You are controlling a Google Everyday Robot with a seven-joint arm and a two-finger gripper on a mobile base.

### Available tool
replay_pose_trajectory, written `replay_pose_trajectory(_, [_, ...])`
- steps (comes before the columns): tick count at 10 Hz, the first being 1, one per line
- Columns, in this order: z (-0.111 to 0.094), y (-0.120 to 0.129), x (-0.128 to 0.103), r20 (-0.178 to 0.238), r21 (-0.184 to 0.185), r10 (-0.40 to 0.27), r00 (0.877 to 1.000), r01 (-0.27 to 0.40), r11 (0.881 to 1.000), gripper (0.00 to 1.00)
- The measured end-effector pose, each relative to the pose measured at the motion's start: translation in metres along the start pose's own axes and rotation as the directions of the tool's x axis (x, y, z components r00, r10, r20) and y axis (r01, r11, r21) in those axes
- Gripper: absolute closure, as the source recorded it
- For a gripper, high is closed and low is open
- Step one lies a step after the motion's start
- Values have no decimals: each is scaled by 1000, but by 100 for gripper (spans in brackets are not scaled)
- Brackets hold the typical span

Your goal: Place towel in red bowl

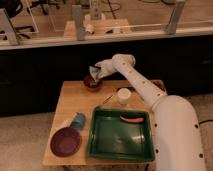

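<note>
The small dark red bowl point(92, 83) stands at the back of the wooden table point(75, 102), left of centre. My white arm reaches over the table from the right. My gripper point(96, 75) hangs just above the bowl's rim. It is shut on the pale blue-grey towel point(92, 71), which bunches up over the bowl and touches or nearly touches its top. The inside of the bowl is partly hidden by the towel and the gripper.
A green tray point(102, 142) lies at the front right with an orange-red item point(131, 119) in it. A white cup point(123, 95) stands behind the tray. A maroon plate point(65, 141) and a lying blue cup point(78, 120) are at the front left. A dark wall runs behind the table.
</note>
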Motion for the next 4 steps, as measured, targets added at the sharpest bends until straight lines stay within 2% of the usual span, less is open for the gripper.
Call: replay_pose_trajectory(4, [-24,-7,-9,27,44,12,1000,-13,999,20])
